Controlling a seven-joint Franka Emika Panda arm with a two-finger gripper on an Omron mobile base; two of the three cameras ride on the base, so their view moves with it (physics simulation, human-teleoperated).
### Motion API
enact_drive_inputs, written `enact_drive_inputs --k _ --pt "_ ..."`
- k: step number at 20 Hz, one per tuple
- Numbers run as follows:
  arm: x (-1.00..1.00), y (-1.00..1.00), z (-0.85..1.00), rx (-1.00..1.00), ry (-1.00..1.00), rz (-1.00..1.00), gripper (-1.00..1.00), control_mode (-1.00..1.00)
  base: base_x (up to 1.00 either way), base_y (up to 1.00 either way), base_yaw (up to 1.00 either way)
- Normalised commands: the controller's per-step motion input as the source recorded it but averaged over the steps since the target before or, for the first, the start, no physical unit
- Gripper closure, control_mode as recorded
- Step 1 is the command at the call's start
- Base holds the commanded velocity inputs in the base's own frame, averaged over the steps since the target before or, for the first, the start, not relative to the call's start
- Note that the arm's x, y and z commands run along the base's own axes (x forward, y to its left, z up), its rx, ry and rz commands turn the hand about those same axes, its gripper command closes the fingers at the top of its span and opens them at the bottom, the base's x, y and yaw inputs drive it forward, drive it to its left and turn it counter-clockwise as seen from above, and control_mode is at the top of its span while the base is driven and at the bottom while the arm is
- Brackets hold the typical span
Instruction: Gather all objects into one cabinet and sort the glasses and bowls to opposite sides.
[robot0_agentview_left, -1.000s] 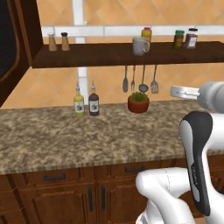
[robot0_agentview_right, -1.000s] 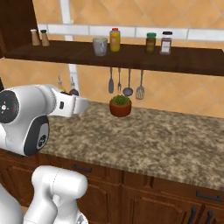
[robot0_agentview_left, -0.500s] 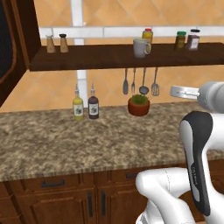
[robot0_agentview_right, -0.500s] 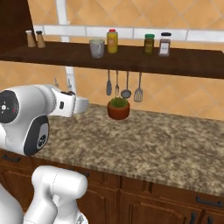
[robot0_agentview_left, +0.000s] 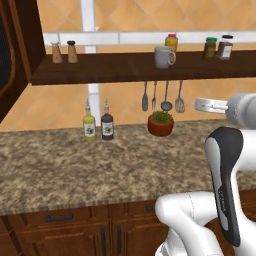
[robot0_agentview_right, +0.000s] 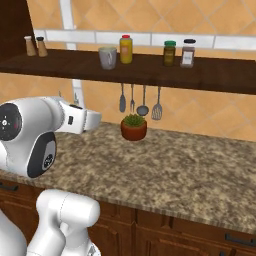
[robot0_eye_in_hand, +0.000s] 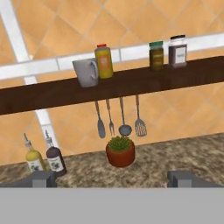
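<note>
Grey mug (robot0_agentview_left: 163, 57) stands upright on long wooden shelf (robot0_agentview_left: 125, 67), just left of yellow jar (robot0_agentview_left: 172, 41), above potted plant (robot0_agentview_left: 161, 123) on surface (robot0_agentview_left: 75, 170). Tool (robot0_eye_in_hand: 111, 178) spread wide, holding nothing, aimed twd plant, well short of mug.

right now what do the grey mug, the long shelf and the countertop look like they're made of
Grey mug: probably glazed ceramic, going by its plain, smooth, thick-walled body with a soft sheen.
Long shelf: dark stained wood, brown with a faint streaky grain and a satin finish.
Countertop: looks like polished granite, from its speckled brown, tan and black mottling. As everything here is rendered, all three are guesses from looks alone.
</note>
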Motion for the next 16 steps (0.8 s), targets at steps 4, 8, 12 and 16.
enact_drive_inputs --k 4,8,12,16 --pt "0.00 0.00 0.00 0.00 0.00 0.00 -1.00 1.00 0.28 0.00 0.00" --pt "0.00 0.00 0.07 0.00 0.00 0.00 -1.00 -1.00 0.04 0.00 0.00" --pt "0.00 0.00 0.57 0.00 0.00 0.00 -1.00 -1.00 0.00 0.00 0.00" --pt "-0.02 0.01 0.71 -0.02 0.00 0.01 -1.00 -1.00 0.00 0.00 0.00"
